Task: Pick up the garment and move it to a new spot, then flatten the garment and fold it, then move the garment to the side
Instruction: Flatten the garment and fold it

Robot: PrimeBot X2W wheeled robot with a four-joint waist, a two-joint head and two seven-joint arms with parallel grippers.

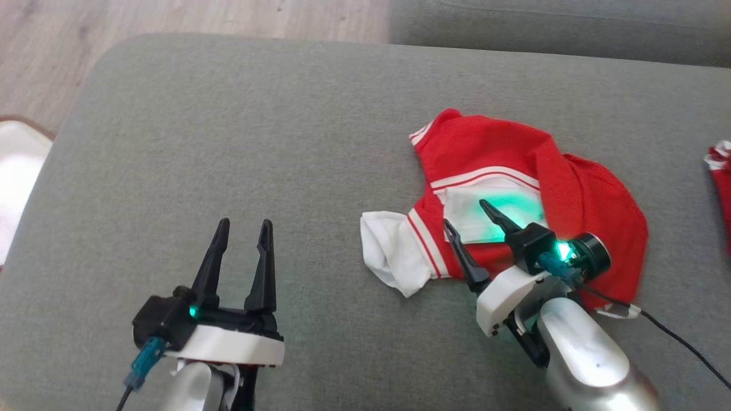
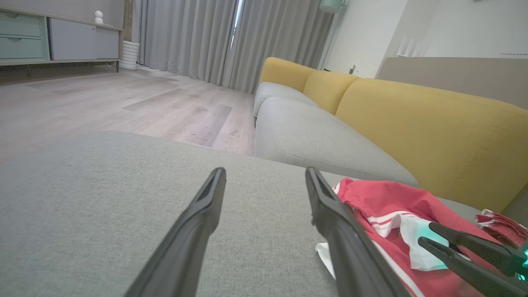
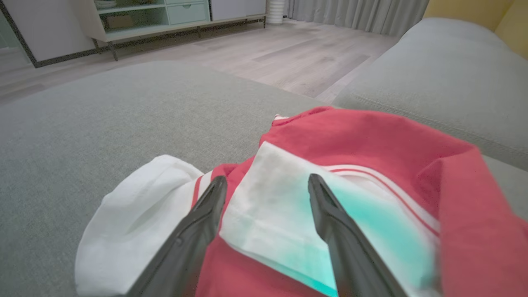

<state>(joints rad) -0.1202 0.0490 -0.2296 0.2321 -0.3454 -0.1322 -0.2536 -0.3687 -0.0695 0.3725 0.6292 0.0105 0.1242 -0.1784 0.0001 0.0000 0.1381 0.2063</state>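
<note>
**Red garment (image 1: pixel 514 171) bunched on grey cushion (image 1: pixel 228 142), right gripper (image 1: pixel 465 212) poised above it**

The garment sits crumpled on the right half of the cushion. It is red cloth with white stripes, folded over itself. A white sleeve (image 1: pixel 388 251) spills out toward the middle and a white patch (image 3: pixel 268 194) faces up.

The right gripper hangs just over that patch, its two dark fingers spread apart with nothing between them. In the right wrist view the patch is framed between the fingers and lit green by the gripper's lamp. This placement reads as an approach for the first pick, since the patch is a raised fold near the heap's middle and an easy place to pinch cloth. Whether the fingertips touch the cloth I cannot tell.

The left gripper (image 1: pixel 244 222) hovers over bare cushion, well apart from the garment, its fingers likewise spread and empty. It is probably parked there so the wide stretch on the left can serve as the new spot.

A second red piece (image 1: pixel 721 171) lies at the cushion's right edge, apart from the heap. The task looks barely begun: nothing lifted, nothing flattened.
</note>
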